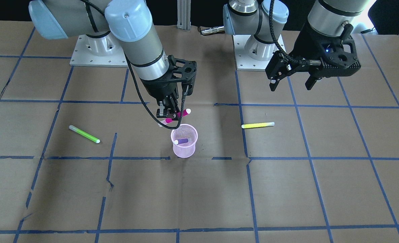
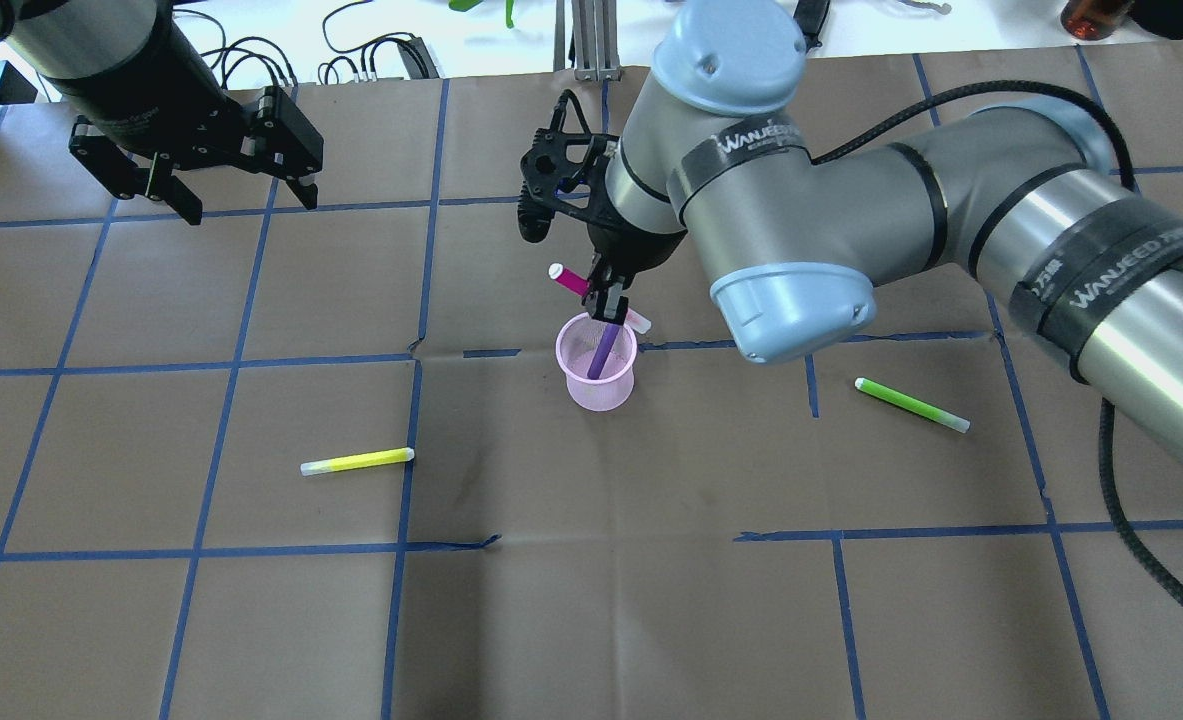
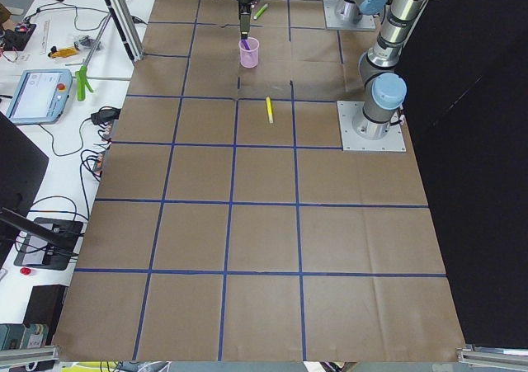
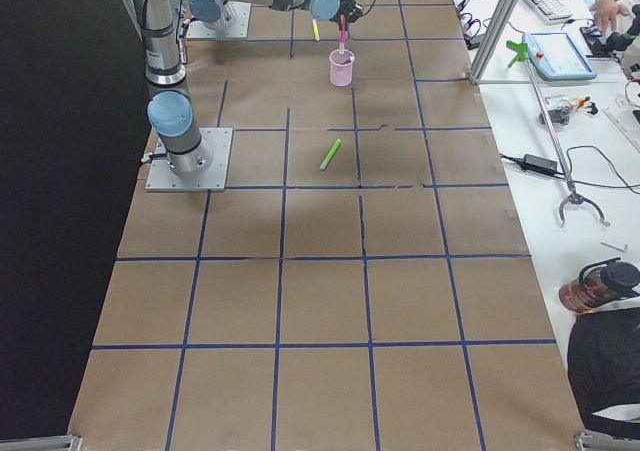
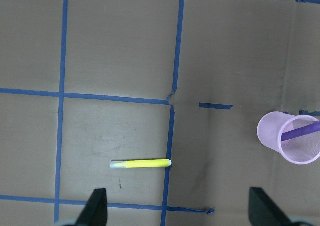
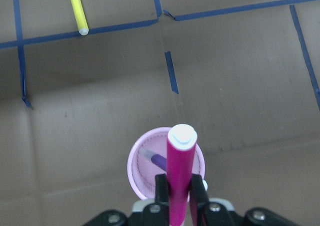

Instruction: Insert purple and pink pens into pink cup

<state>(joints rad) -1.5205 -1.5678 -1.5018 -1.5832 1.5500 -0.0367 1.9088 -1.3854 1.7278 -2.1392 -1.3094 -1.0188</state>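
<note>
The pink mesh cup (image 2: 599,368) stands upright near the table's middle, with the purple pen (image 2: 606,352) leaning inside it. It also shows in the front view (image 1: 184,140) and the left wrist view (image 5: 294,137). My right gripper (image 2: 609,300) is shut on the pink pen (image 2: 571,281), held tilted just above the cup's far rim. In the right wrist view the pink pen (image 6: 180,171) stands between the fingers over the cup (image 6: 142,171). My left gripper (image 2: 241,200) is open and empty, raised at the far left.
A yellow pen (image 2: 356,461) lies on the paper left of the cup. A green pen (image 2: 911,404) lies to its right. Blue tape lines cross the brown paper. The arm bases (image 1: 98,50) stand at the robot's edge.
</note>
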